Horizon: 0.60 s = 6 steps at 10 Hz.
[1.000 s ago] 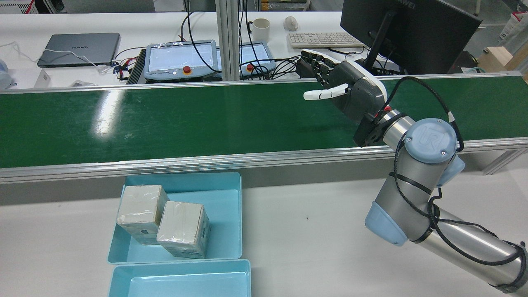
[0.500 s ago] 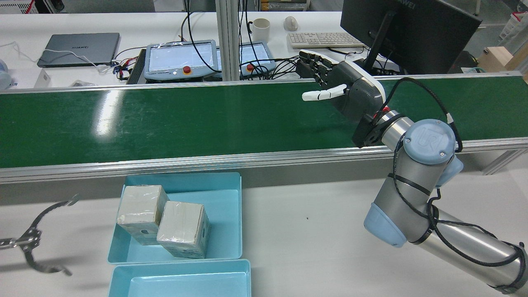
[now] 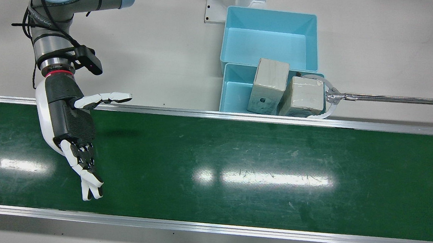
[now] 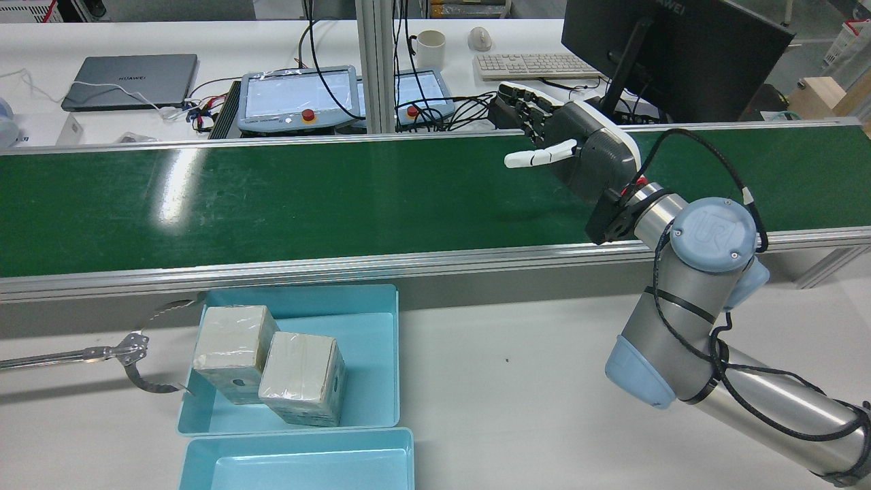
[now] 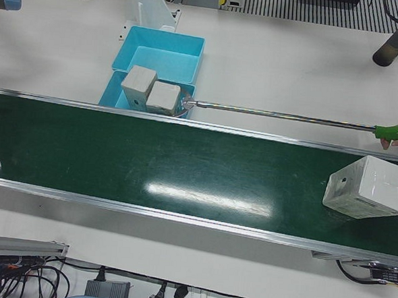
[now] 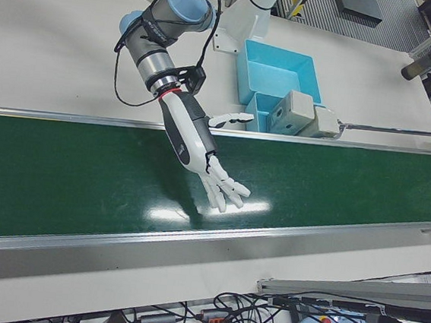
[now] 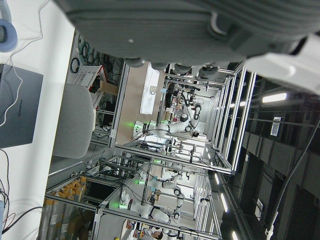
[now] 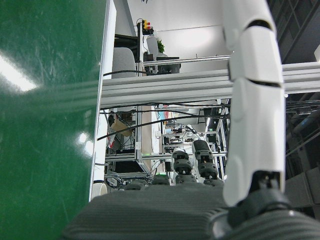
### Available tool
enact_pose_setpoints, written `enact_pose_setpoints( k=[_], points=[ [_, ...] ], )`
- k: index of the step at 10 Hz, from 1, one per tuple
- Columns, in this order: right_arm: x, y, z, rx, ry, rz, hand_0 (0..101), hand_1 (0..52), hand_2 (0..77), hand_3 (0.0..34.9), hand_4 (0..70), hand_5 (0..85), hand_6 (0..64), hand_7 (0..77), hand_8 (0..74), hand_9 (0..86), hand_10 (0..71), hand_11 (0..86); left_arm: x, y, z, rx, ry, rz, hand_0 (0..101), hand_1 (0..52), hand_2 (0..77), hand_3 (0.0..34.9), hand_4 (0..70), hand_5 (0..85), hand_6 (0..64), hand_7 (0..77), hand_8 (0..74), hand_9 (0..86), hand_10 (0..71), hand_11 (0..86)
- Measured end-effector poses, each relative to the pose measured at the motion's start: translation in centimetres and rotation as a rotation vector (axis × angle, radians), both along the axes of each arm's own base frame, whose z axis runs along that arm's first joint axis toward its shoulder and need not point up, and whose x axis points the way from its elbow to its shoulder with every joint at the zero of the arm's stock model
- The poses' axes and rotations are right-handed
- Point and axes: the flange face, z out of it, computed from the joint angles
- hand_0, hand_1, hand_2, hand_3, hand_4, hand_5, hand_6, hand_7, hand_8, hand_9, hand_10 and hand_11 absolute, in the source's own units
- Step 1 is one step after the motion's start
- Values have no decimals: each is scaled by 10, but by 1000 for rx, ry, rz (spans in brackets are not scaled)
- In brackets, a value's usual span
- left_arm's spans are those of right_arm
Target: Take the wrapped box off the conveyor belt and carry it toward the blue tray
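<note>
A wrapped box lies on the green conveyor belt at the far right end in the left-front view, far from both hands. My right hand is open and empty, palm sideways, hovering over the belt; it also shows in the front view and the right-front view. Two more wrapped boxes stand in the blue tray beside the belt. The left hand view shows my left hand's palm with nothing held.
A long grabber tool reaches in from the side, its claw at the tray's outer box; a person holds its green handle. A second, empty blue tray adjoins the first. Teach pendants, a laptop and a monitor stand behind the belt.
The grabber tool has come in from the view's left and its claw has reached the tray's edge. My right hand has barely shifted over the belt.
</note>
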Motion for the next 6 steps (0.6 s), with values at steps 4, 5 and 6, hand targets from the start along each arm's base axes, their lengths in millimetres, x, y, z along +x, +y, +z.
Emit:
enact_pose_setpoints(
  k=[4, 5, 6],
  points=[
    [-1, 0, 3, -4, 3, 1, 485, 169, 114, 0, 60, 153, 5, 11, 0, 22, 0, 11, 0, 0, 0, 0, 0, 0, 0, 0, 11, 0, 0, 11, 5, 5, 5, 0, 5, 5],
    [-1, 0, 4, -4, 4, 1, 485, 169, 114, 0, 60, 153, 5, 11, 0, 22, 0, 11, 0, 0, 0, 0, 0, 0, 0, 0, 11, 0, 0, 11, 5, 5, 5, 5, 0, 5],
    [-1, -1, 4, -5, 4, 1, 481, 158, 114, 0, 60, 153, 5, 11, 0, 22, 0, 11, 0, 0, 0, 0, 0, 0, 0, 0, 11, 0, 0, 11, 5, 5, 5, 0, 5, 5]
  ],
)
